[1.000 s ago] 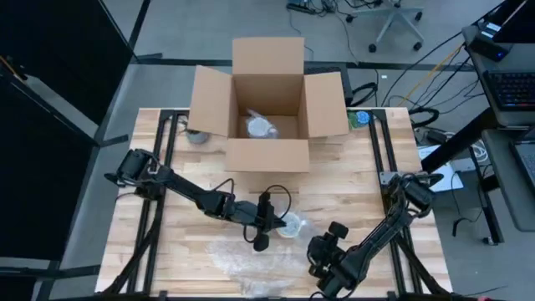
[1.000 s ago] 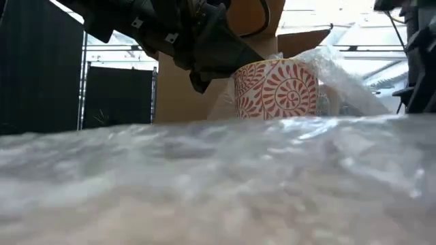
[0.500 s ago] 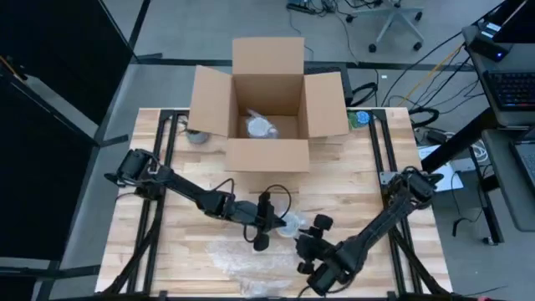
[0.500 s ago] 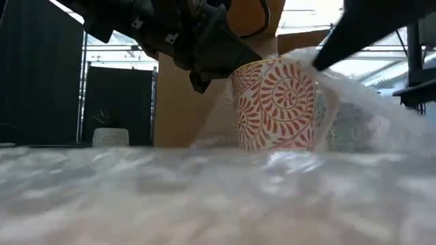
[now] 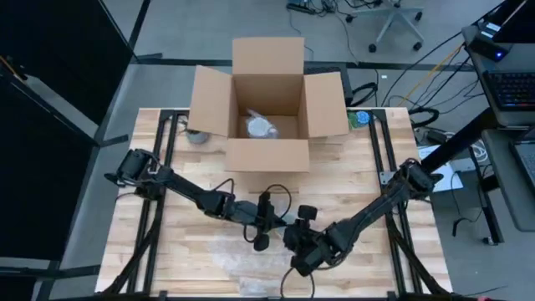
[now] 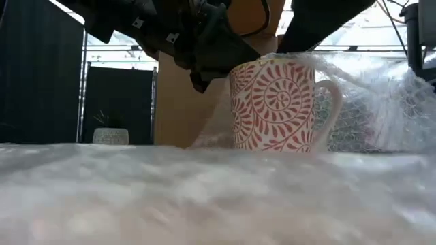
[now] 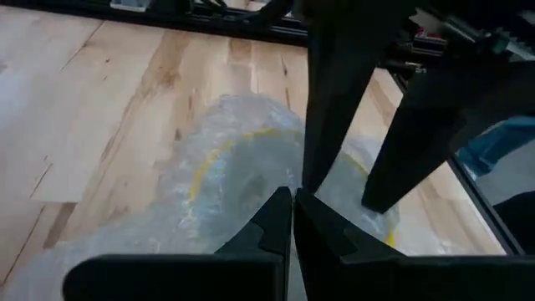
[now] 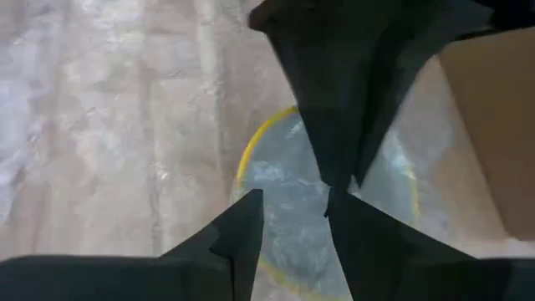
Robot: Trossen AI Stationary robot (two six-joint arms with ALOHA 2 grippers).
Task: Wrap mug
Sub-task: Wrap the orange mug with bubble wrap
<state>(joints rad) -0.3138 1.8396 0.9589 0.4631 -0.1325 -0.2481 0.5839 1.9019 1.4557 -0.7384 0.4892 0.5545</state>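
The mug [image 6: 274, 105] is stood upright at the table's [image 5: 351, 171] near centre, on the bubble wrap [image 6: 204, 197], with wrap draped over its right side. The left gripper [image 7: 291, 219] is positioned over the mug's rim, fingers closed on wrap. The right gripper [image 8: 294, 219] is positioned above the mug, fingers narrowly parted; a grasp cannot be confirmed. An open box [image 5: 266, 109] is located at the far side.
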